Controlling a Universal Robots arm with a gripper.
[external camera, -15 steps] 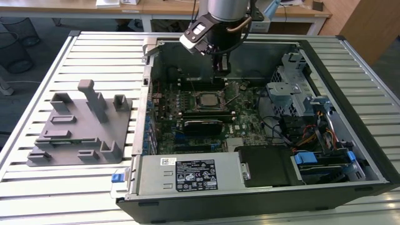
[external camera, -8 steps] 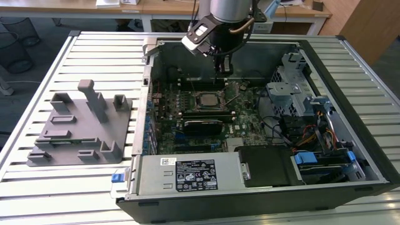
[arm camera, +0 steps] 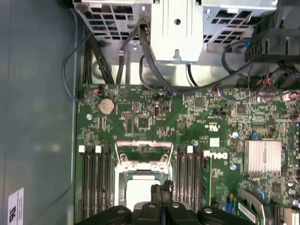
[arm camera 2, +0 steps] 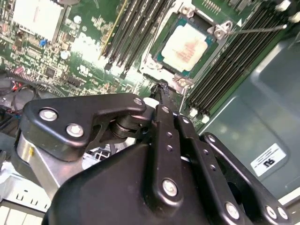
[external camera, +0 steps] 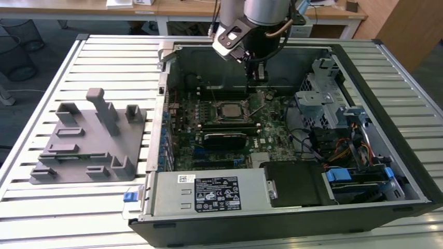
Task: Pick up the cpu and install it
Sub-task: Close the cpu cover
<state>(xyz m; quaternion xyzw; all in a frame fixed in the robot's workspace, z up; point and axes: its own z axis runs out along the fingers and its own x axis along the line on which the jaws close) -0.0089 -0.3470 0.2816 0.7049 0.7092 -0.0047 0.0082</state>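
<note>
Cpu, a small thin square chip with a silvery-white metal top and darker rim (arm camera 2: 190, 46): lies flat inside the square black-and-metal socket frame (arm camera: 140, 146) on the green motherboard (arm camera 2: 93, 28). Sits between two banks of long black memory slots (arm camera: 96, 178), all within the open black computer case (external camera: 387, 104). Touched by nothing.

Black two-finger gripper (arm camera 2: 162, 89): fingers pressed together at the tips, with nothing held between them. Hangs tip-down inside the case, just beside the cpu, over the near edge of the socket frame. Not touching that edge. A thin metal lever (arm camera 2: 258, 29) juts out from one corner of the socket frame.

Grey plastic fixture with upright posts (external camera: 83, 140): stands on the pale slatted metal table (external camera: 69, 207), outside the case at the exterior view's left, well apart from the gripper.
</note>
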